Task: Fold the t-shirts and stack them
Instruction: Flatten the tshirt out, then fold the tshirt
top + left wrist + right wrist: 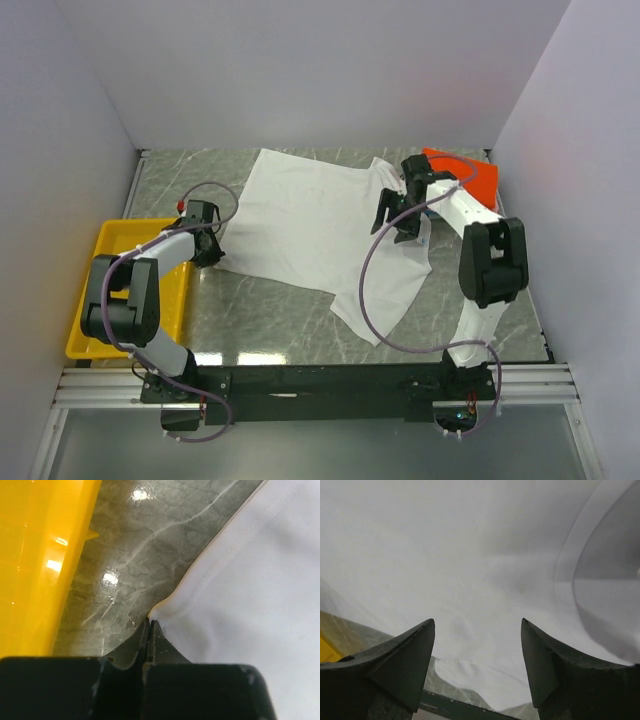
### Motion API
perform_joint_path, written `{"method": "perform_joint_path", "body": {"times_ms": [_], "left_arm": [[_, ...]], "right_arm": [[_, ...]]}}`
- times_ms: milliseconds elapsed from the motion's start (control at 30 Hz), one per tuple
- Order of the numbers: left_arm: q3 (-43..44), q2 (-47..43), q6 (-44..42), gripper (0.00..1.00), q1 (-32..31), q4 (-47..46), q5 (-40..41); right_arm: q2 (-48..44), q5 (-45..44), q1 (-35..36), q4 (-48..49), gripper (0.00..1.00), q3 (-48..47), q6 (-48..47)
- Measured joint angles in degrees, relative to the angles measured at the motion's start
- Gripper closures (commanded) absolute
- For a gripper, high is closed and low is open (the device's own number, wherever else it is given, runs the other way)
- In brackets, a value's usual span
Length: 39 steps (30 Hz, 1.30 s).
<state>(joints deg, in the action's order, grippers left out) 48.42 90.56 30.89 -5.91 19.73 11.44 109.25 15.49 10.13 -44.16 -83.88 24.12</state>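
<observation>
We judge flattening underway: large white cloth t-shirt lies rumpled across the grey marbled counter, left fingers pinched shut on its hem, right fingers wide open, empty, needing a grip next.

White t-shirt, yellow tray, grey-marbled table

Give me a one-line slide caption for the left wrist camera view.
Left gripper shut on the hem of the white cloth t-shirt, on the grey marble table beside the yellow plastic tray.
</observation>
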Motion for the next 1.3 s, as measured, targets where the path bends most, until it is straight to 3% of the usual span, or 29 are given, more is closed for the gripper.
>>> {"method": "perform_joint_path", "body": {"times_ms": [400, 667, 933, 1300], "left_arm": [[3.9, 0.3, -2.2, 1.0, 0.4, 4.0, -1.1], [5.2, 0.3, -3.5, 1.0, 1.1, 5.3, -1.4], [6.1, 0.5, -4.6, 1.0, 1.3, 5.9, -1.6], [6.3, 0.5, -5.8, 1.0, 2.0, 6.8, -1.6]], "right_arm": [[-19.9, -1.4, 14.8, 0.0, 0.27, 24.2, 3.6], [-31.4, -2.6, 17.5, -2.3, 0.41, 37.1, 8.5], [-33.9, -1.6, 21.0, -2.0, 0.53, 43.0, 11.5], [-32.9, 1.1, 26.9, 0.1, 0.57, 44.9, 14.8]]}}
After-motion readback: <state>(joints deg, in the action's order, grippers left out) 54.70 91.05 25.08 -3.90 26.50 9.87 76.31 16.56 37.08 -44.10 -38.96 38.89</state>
